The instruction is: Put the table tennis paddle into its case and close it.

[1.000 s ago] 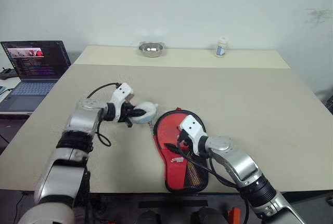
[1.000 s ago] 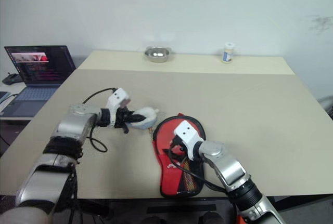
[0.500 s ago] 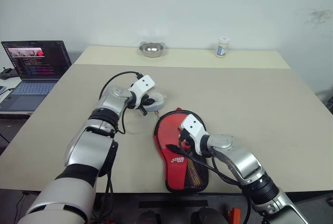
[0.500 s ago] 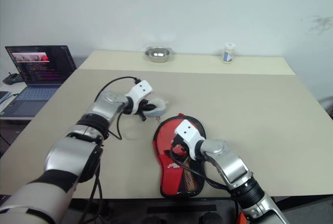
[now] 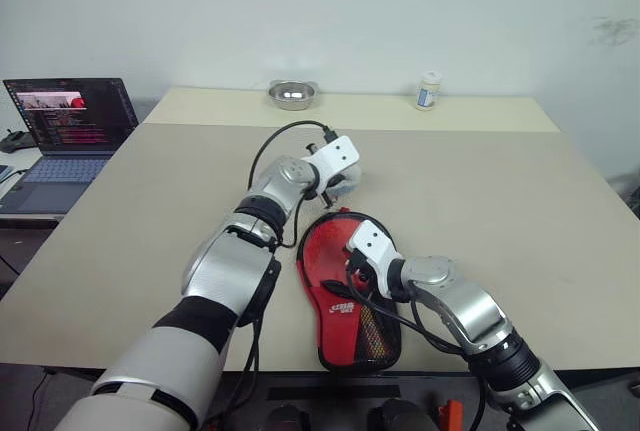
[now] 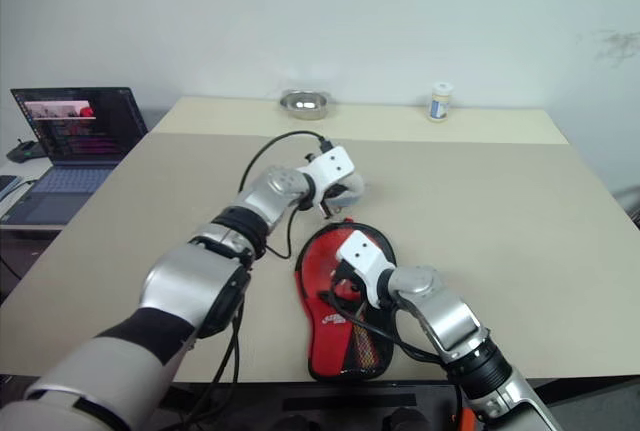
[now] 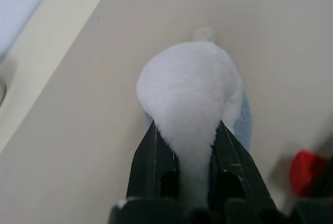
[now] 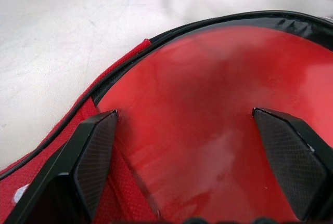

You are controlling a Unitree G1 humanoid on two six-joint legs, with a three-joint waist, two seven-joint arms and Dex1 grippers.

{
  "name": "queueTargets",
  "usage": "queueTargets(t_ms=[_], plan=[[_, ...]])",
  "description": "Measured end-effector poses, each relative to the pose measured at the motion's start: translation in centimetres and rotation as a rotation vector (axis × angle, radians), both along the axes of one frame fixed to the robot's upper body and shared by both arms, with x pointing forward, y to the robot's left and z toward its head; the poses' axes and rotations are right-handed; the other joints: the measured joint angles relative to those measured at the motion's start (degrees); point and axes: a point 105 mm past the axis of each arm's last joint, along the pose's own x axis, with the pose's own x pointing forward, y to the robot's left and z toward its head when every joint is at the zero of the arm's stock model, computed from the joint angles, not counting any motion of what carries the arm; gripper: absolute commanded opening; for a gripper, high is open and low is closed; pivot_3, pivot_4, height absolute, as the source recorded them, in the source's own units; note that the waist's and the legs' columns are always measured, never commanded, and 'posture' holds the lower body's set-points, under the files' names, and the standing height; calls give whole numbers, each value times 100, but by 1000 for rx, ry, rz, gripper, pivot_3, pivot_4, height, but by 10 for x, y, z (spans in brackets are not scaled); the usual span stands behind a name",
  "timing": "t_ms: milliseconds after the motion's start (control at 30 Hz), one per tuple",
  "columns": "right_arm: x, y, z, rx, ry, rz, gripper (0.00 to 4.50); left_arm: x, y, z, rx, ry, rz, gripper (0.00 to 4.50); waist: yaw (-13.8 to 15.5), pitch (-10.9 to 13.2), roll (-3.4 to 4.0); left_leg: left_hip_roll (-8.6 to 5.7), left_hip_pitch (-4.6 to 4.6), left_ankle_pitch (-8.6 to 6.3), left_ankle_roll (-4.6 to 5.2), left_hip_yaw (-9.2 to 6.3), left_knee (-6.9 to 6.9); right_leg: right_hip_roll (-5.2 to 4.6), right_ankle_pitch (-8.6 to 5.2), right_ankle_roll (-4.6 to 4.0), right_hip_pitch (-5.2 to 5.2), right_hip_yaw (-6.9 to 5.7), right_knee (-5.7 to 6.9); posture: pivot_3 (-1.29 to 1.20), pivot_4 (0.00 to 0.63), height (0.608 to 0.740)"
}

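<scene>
While L gripper [image 7: 186,146] pinches a white fluffy lump [image 7: 190,91] above the table [image 5: 520,201], we see R gripper [image 8: 187,161] jaws wide over the paddle [image 8: 208,109] in its case [image 5: 345,296].

Beige table [image 5: 520,211] carried the red case [image 5: 340,296] near its front edge. Steel bowl [image 5: 291,95] and small bottle [image 5: 428,91] stood at the far edge.
</scene>
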Motion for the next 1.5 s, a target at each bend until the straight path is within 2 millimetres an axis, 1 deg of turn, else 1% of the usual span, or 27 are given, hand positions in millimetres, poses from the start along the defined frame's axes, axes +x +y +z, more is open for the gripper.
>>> queueTargets(t_ms=[67,133,200,233,333,433,500,667,733,767,833,867,1000,1167,1300,1400,1500], plan=[[-1,0,0,-2,2,0,4500,-1,-11,1,2,-17,-11,251,2,0,0,-4,-1,0,0,0,0,0,-1,2,0,0,0,0,150,740],[-2,-2,0,-6,2,-2,4500,-4,-27,1,-3,-31,-33,251,11,0,0,-15,-1,0,0,-3,-2,0,-3,6,0,0,0,0,150,740],[-2,-3,0,-11,4,-4,4500,-10,-50,0,-11,-37,-80,251,14,0,0,-28,-2,0,0,-4,-3,-6,-6,11,1,1,1,0,150,740],[-2,-3,0,-12,4,-4,4500,-12,-57,0,-13,-38,-97,251,14,0,0,-31,-2,0,0,-3,-3,-9,-7,14,1,2,0,0,150,740],[-2,-3,0,-13,5,-5,4500,-27,-92,-3,-26,-24,-191,251,12,0,0,-38,-2,0,1,-3,-3,-14,-7,18,2,3,0,0,150,740],[-3,-3,0,-14,5,-6,4500,-43,-121,-6,-34,8,-292,250,14,-2,5,-39,-2,0,1,-5,-4,-14,-8,18,3,2,-1,0,150,740],[-3,-3,0,-15,7,-8,4500,-49,-130,-8,-34,26,-326,250,14,-3,10,-40,-2,0,0,-5,-4,-14,-8,19,3,3,-1,0,150,740],[-3,-3,0,-16,8,-9,4500,-53,-132,-10,-28,52,-353,232,15,-5,13,-41,-2,0,1,-9,-5,-14,-10,21,5,1,-4,0,150,740],[-3,-3,0,-15,8,-9,4500,-54,-132,-12,-24,64,-366,948,15,-5,13,-41,-2,0,1,-9,-5,-14,-10,22,5,1,-4,0,150,740],[-3,-3,0,-15,8,-9,4500,-55,-132,-12,-21,70,-372,1193,15,-5,13,-41,-2,0,1,-9,-5,-14,-10,21,5,0,-4,0,150,740],[-3,-3,0,-15,8,-10,4500,-58,-134,-12,-18,80,-396,2035,11,-6,14,-40,-2,0,1,-9,-6,-14,-10,21,5,1,-4,0,150,740],[-3,-2,0,-15,8,-10,4500,-58,-134,-12,-18,79,-407,2332,7,-6,15,-40,-2,0,1,-9,-7,-14,-10,22,5,1,-4,0,150,740],[-3,0,0,-10,10,-9,4500,-59,-137,-5,-31,39,-432,3775,-1,-7,16,-39,-1,0,1,-9,-7,-13,-10,21,4,2,-4,0,150,740],[-2,4,0,3,16,-9,4500,-60,-136,1,-45,19,-472,3775,-54,-7,17,-38,0,0,1,-9,-7,-13,-10,21,5,2,-3,0,150,740],[1,8,3,16,15,-13,4500,-55,-130,13,-108,6,-452,3775,-84,-7,17,-36,4,0,1,-13,-7,-12,-10,21,3,4,3,0,150,740],[3,7,5,31,20,-27,4500,-44,-116,28,-146,-25,-410,3775,-86,-7,17,-31,5,0,1,-17,-7,-11,-9,21,3,5,5,0,150,740],[4,6,10,54,25,-56,4500,-29,-87,47,-193,-70,-336,3775,-87,-4,19,-28,2,0,1,-18,-7,-11,-10,21,0,4,6,0,150,740]])
